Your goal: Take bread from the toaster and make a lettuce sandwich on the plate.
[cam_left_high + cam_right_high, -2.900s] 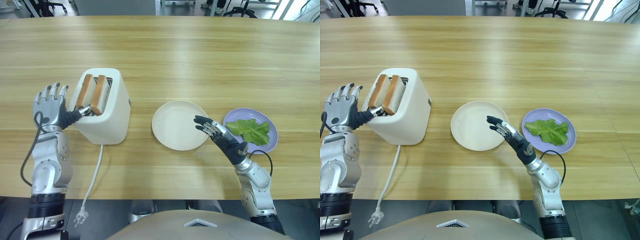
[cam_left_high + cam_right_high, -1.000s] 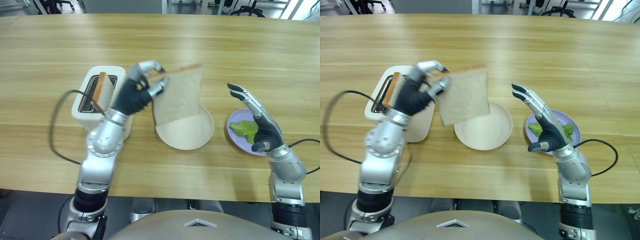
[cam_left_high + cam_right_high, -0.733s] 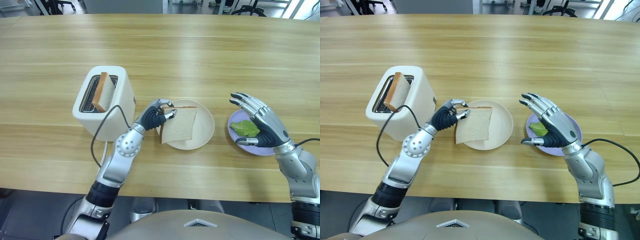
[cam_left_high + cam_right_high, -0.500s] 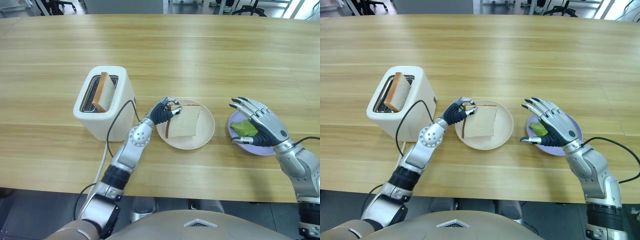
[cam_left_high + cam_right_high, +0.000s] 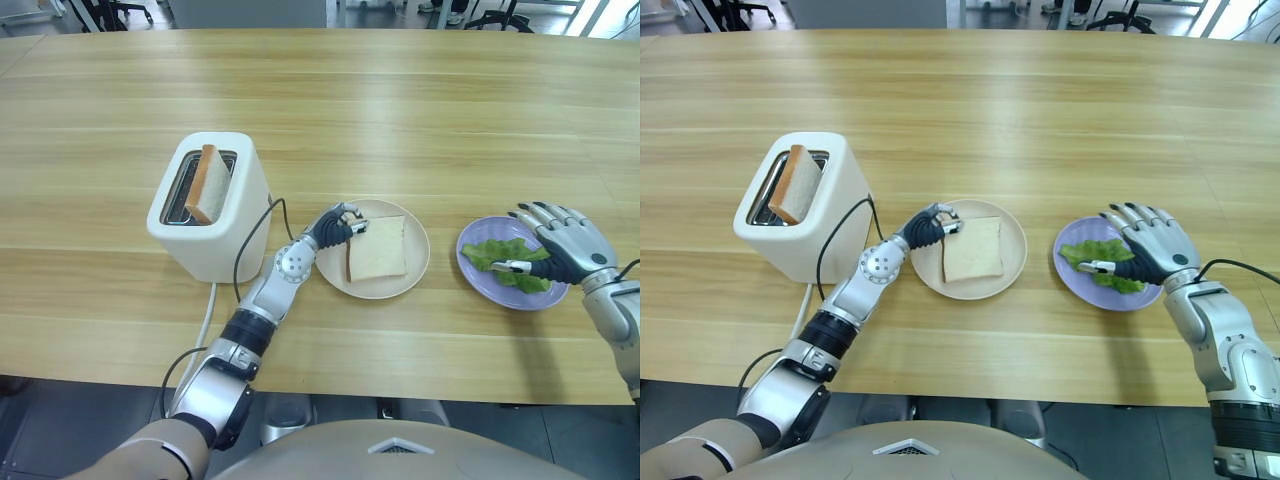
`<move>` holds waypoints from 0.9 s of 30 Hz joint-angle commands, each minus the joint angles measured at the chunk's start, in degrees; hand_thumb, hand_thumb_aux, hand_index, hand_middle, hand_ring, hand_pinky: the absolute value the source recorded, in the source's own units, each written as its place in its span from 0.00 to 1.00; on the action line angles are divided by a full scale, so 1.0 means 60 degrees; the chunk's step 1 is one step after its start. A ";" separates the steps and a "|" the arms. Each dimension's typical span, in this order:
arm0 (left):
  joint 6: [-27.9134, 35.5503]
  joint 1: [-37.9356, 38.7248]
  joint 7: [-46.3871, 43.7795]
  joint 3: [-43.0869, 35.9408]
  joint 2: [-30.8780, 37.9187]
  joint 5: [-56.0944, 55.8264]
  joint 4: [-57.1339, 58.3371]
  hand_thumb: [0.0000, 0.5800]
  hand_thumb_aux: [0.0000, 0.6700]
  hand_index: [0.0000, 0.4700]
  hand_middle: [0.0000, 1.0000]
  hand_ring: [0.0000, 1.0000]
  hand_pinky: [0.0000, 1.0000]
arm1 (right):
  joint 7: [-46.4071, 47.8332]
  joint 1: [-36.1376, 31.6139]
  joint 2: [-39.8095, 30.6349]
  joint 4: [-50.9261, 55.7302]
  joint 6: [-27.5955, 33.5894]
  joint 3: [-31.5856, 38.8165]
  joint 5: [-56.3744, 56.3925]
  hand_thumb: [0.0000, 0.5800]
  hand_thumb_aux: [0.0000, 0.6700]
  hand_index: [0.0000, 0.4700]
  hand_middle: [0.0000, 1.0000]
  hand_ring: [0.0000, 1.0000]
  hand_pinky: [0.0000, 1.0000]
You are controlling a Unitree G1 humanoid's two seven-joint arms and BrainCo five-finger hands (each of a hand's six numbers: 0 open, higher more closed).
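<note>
**Left eye view.** You see the plate (image 5: pixel 419 262) near the front edge of the wooden surface (image 5: pixel 400 120). One bread slice (image 5: pixel 377 249) is held over the plate. It is roughly square, and its sides are turned a little off the surface's grain. The left hand (image 5: pixel 333 228) sits at the plate's left rim. Its fingers (image 5: pixel 352 227) are curled together, with the tips right at the slice's upper-left corner. Left of the plate stands the toaster (image 5: pixel 212 222), with its slots running away from you. A second slice (image 5: pixel 205 184) stands on edge in one slot, its long axis along the slot and its top sticking out.

**Right eye view.** Just right of the plate you find a purple dish (image 5: pixel 1090 292). It carries the lettuce (image 5: pixel 1100 255), whose long axis runs left to right. The right hand (image 5: pixel 1155 245) is at the dish's side farther from the plate. Its fingers (image 5: pixel 1137 215) are spread apart and grip nothing, and the thumb tip is above the leaf.
</note>
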 commanded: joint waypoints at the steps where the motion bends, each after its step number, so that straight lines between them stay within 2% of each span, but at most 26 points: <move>1: 0.0900 0.0431 -0.0341 -0.0597 0.0516 0.0923 0.0047 1.00 1.00 0.98 1.00 1.00 1.00 | -0.0296 -0.0341 -0.0358 0.1051 0.0251 0.0733 -0.0354 0.00 0.00 0.00 0.00 0.00 0.00; 2: 0.1046 0.0526 -0.0433 -0.0681 0.0630 0.1042 -0.0053 1.00 1.00 0.98 1.00 1.00 1.00 | -0.0463 -0.0458 -0.0456 0.1340 0.0294 0.0905 -0.0414 0.00 0.00 0.00 0.00 0.00 0.00; 3: 0.1187 0.0611 -0.0506 -0.0726 0.0708 0.1118 -0.0179 0.00 0.00 0.00 1.00 1.00 1.00 | -0.0613 -0.0588 -0.0557 0.1657 0.0334 0.1083 -0.0500 0.00 0.00 0.00 0.00 0.00 0.00; 4: 0.1360 0.0670 -0.0458 -0.0809 0.0829 0.1359 -0.0341 0.00 0.00 0.00 1.00 1.00 1.00 | -0.0738 -0.0731 -0.0668 0.2035 0.0328 0.1302 -0.0544 0.00 0.00 0.00 0.00 0.00 0.00; 5: 0.1509 0.0695 -0.0371 -0.0873 0.0944 0.1604 -0.0485 0.00 0.00 0.00 0.66 0.66 0.66 | -0.0849 -0.0841 -0.0738 0.2316 0.0329 0.1465 -0.0553 0.00 0.00 0.00 0.00 0.00 0.00; 6: 0.1636 0.0710 -0.0247 -0.0920 0.1058 0.1861 -0.0672 0.00 0.00 0.00 0.39 0.39 0.39 | -0.0933 -0.0965 -0.0818 0.2615 0.0352 0.1672 -0.0600 0.00 0.00 0.00 0.00 0.00 0.00; 7: 0.1711 0.0715 -0.0083 -0.0946 0.1173 0.2126 -0.0922 0.00 0.00 0.00 0.39 0.39 0.39 | -0.1028 -0.1098 -0.0888 0.2984 0.0325 0.1889 -0.0634 0.00 0.00 0.00 0.00 0.00 0.00; 8: 0.1768 0.0713 0.0077 -0.0895 0.1232 0.2279 -0.1201 0.00 0.00 0.00 0.00 0.00 0.00 | -0.1202 -0.1237 -0.0931 0.3346 0.0302 0.2079 -0.0621 0.00 0.00 0.00 0.00 0.00 0.00; 14: 0.1740 0.0816 0.1083 -0.0413 0.1557 0.3174 -0.3920 0.00 0.00 0.00 0.00 0.00 0.00 | -0.1743 -0.1835 -0.1132 0.4681 0.0363 0.3052 -0.0676 0.00 0.00 0.00 0.00 0.00 0.00; 16: 0.1699 0.0962 0.1095 -0.0242 0.1523 0.3235 -0.4965 0.00 0.00 0.00 0.00 0.00 0.00 | -0.1835 -0.2011 -0.1154 0.5050 0.0397 0.3366 -0.0673 0.04 0.02 0.02 0.00 0.00 0.00; 17: 0.1685 0.1050 0.1109 -0.0133 0.1485 0.3260 -0.5506 0.00 0.00 0.00 0.00 0.00 0.00 | -0.1918 -0.2063 -0.1156 0.5180 0.0406 0.3479 -0.0637 0.26 0.14 0.13 0.00 0.00 0.00; 18: 0.1709 0.1140 0.1101 -0.0018 0.1434 0.3251 -0.5978 0.00 0.00 0.00 0.00 0.00 0.00 | -0.1983 -0.2098 -0.1164 0.5255 0.0414 0.3563 -0.0610 0.42 0.24 0.23 0.00 0.00 0.00; 19: 0.1704 0.1236 0.1047 0.0059 0.1421 0.3274 -0.6450 0.00 0.00 0.00 0.00 0.00 0.00 | -0.2076 -0.2130 -0.1165 0.5294 0.0397 0.3625 -0.0557 0.86 0.62 0.61 0.00 0.00 0.00; 20: 0.1710 0.1352 0.1018 0.0171 0.1369 0.3263 -0.6942 0.00 0.00 0.00 0.00 0.00 0.00 | -0.2176 -0.2170 -0.1162 0.5293 0.0383 0.3687 -0.0520 0.97 0.83 0.81 0.00 0.00 0.00; 21: 0.1726 0.1446 0.0957 0.0257 0.1320 0.3238 -0.7327 0.00 0.00 0.00 0.00 0.00 0.00 | -0.2253 -0.2176 -0.1174 0.5254 0.0373 0.3727 -0.0455 0.97 0.83 0.81 0.00 0.00 0.00; 22: 0.1716 0.1531 0.0886 0.0290 0.1319 0.3271 -0.7638 0.00 0.00 0.00 0.00 0.00 0.00 | -0.2324 -0.2174 -0.1182 0.5193 0.0351 0.3738 -0.0378 1.00 1.00 0.98 0.00 0.00 0.00; 27: 0.1750 0.2193 0.0669 0.0505 0.1299 0.3475 -0.8986 0.00 0.00 0.00 0.00 0.00 0.00 | -0.2712 -0.2157 -0.1260 0.4650 0.0205 0.3637 -0.0034 1.00 1.00 0.98 0.00 0.00 0.00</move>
